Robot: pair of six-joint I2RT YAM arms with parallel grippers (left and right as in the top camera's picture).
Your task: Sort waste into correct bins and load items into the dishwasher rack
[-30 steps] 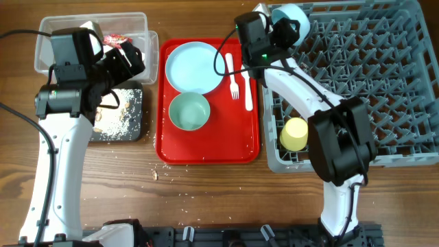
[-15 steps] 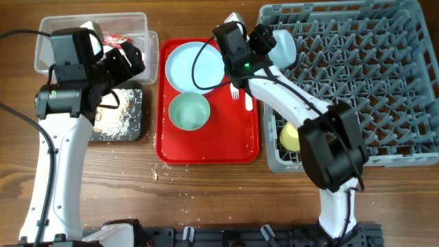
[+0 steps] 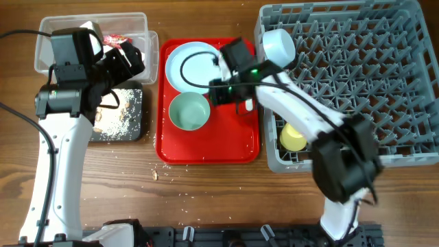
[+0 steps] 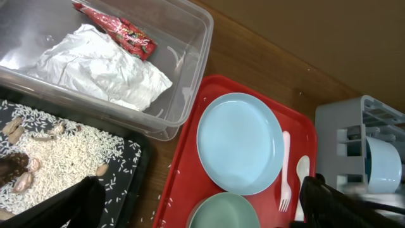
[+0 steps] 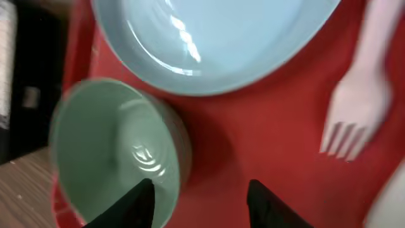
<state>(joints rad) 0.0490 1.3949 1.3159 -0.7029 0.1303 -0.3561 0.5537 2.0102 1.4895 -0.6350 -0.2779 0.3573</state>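
Note:
My right gripper (image 3: 218,93) is open and empty, low over the red tray, beside the mint bowl (image 3: 188,111). In the right wrist view its fingers straddle the bowl's right rim (image 5: 107,145), with the pale blue plate (image 5: 209,38) behind and the white fork (image 5: 354,120) at the right. A pale blue bowl (image 3: 278,44) and the yellow cup (image 3: 293,136) sit in the grey rack (image 3: 357,75). My left gripper (image 3: 129,62) is open and empty above the bins. The clear tub (image 4: 190,38) holds the red wrapper (image 4: 117,31) and napkin (image 4: 104,66). The black tray (image 4: 126,158) holds scraps and crumbs.
The flat red tray (image 3: 206,147) lies between the bins and the rack. The fork (image 4: 283,171) and spoon (image 4: 300,174) lie along its right side. A few crumbs are scattered on the wood in front of the tray (image 3: 156,175).
My right gripper has left the pale blue bowl in the rack's far left corner and swung left and down to the mint bowl on the red tray. The left arm has not moved.

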